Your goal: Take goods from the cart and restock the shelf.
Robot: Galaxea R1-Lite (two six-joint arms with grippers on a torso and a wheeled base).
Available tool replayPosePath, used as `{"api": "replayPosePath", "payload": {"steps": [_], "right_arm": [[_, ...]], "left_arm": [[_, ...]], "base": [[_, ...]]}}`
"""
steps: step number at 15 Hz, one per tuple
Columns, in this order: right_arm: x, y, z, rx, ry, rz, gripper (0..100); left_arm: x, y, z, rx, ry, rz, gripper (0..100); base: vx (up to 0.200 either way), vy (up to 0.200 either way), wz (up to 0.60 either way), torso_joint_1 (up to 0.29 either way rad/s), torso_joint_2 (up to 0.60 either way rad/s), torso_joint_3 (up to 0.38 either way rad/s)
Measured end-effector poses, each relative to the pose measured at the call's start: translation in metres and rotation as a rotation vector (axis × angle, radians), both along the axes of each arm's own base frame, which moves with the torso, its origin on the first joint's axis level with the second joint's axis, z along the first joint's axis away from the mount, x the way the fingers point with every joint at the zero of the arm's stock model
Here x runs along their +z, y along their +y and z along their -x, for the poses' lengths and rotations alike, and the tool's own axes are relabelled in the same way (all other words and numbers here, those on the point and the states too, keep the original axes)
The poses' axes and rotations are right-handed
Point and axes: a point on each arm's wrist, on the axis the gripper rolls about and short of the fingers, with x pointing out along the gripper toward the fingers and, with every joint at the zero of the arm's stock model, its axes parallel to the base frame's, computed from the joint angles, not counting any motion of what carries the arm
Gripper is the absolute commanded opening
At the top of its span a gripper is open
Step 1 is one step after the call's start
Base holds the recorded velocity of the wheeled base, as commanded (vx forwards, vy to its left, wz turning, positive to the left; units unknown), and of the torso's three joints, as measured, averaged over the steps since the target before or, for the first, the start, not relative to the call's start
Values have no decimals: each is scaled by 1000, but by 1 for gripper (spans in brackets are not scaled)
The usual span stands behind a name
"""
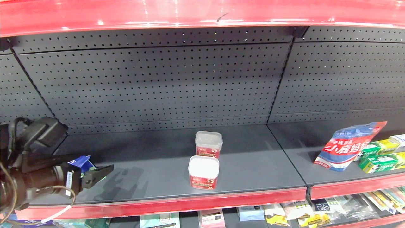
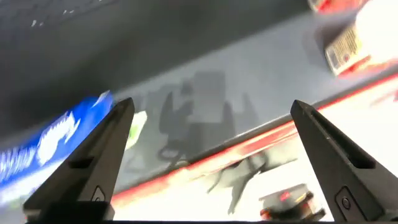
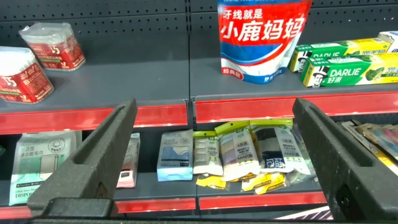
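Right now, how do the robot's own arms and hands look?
The left arm is black and bulky, with looping black and pale cables and a small white label. The left hand and right hand each have two dark, wedge-shaped fingers; the right ones look rough and foam-like.

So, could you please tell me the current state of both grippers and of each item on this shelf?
left gripper: open, empty
right gripper: open, empty
blue packet: lying on the shelf beside the left gripper, not gripped
front tub: upright, lid on
rear tub: upright, lid on
blue-and-white pouch: propped up, leaning
green boxes: lying flat, closed
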Motion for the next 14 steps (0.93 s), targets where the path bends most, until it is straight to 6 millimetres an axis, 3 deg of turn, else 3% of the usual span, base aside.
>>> {"api": "replayPosePath", "payload": {"steps": [4,8,11,14], "right_arm": [[0,0,0,0,0,0,100],[0,0,0,0,0,0,100],[0,0,0,0,0,0,100],[0,0,0,0,0,0,100]], "left_arm": [[14,13,18,83,-94,133,100],[22,28,33,152,-180,88,100],[10,28,47,124,-170,31,100],[-1,27,38,88,-101,39,100]], "base": [[0,0,0,0,0,0],[0,0,0,0,0,0],[0,0,0,0,0,0],[0,0,0,0,0,0]]}}
